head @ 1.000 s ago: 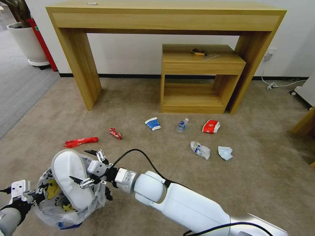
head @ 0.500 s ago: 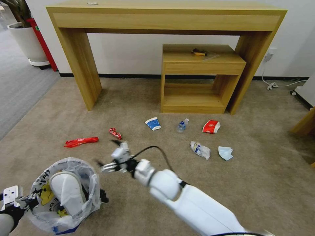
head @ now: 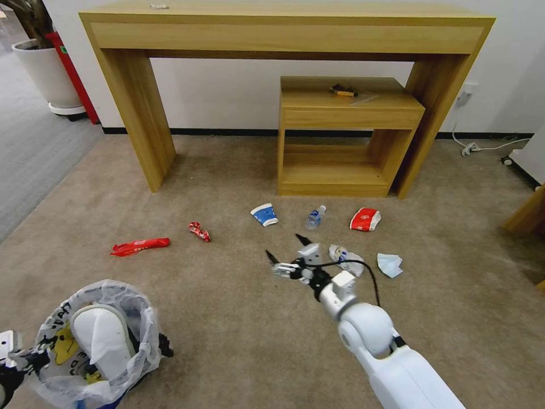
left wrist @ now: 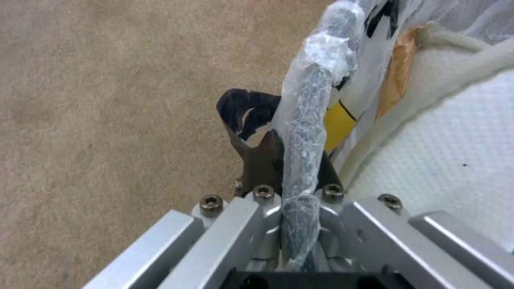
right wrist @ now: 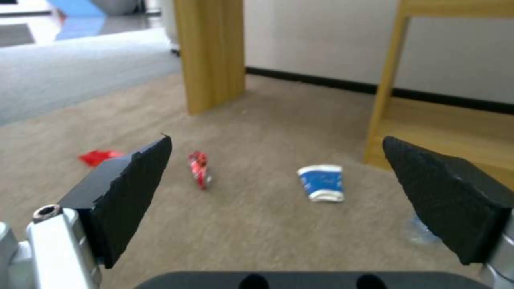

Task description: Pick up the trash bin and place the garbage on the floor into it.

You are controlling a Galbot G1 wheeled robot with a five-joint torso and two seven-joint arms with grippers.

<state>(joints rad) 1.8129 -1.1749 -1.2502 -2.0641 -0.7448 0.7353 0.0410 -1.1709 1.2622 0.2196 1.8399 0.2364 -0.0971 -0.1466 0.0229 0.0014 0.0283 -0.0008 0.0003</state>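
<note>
The trash bin (head: pixel 122 372), lined with a printed clear bag, hangs at the lower left with a white slipper (head: pixel 99 341) standing in it. My left gripper (head: pixel 14 358) is shut on the bin's bag-wrapped rim (left wrist: pixel 305 132); the slipper (left wrist: pixel 449 152) lies just beside that grip. My right gripper (head: pixel 285 247) is open and holds nothing, above the floor (head: pixel 238 318) close to a crumpled wrapper (head: pixel 347 258). Garbage on the carpet: a long red wrapper (head: pixel 140 245), a small red wrapper (head: pixel 199 231), a paper cup (head: pixel 265 214), a bottle (head: pixel 314 217), a carton (head: pixel 365 219) and a mask (head: pixel 389 264). Between the open right fingertips (right wrist: pixel 147 160) I see the cup (right wrist: pixel 323 182) and the small red wrapper (right wrist: pixel 199 168).
A tall wooden console table (head: pixel 284 28) stands against the wall, with a low wooden side table (head: pixel 346 102) under it carrying a black-orange tool (head: pixel 344 90). A white plant pot (head: pixel 42 74) and a red box (head: pixel 71 68) are far left. A cable (head: pixel 482 149) runs along the right wall.
The right gripper let go of the slipper, left the bin and swung right and forward to the litter. The slipper sank deeper into the bin. Bin and left gripper moved lower.
</note>
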